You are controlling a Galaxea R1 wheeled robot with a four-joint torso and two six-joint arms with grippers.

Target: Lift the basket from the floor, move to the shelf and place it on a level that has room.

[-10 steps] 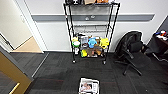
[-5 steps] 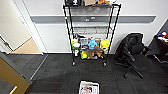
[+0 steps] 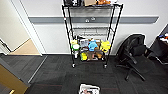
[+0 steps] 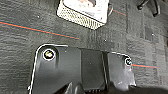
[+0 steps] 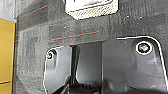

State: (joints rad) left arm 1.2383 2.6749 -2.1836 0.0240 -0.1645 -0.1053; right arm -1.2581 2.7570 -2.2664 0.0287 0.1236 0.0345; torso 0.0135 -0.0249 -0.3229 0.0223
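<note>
A cream mesh basket [image 3: 89, 89] sits on the dark carpet floor [image 3: 55, 72], well short of the black wire shelf [image 3: 91, 35]. Both grippers are open and empty. Risk: the nearby office chair [image 3: 132, 56] could snag the approach.

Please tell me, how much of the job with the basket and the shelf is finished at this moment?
Nothing looks finished. The basket sits on the dark carpet floor, apart from the shelf, and both wrist views show it lying on the carpet ahead, not held. Lifting it, carrying it to the shelf and setting it on the free wire level are all left.
</note>
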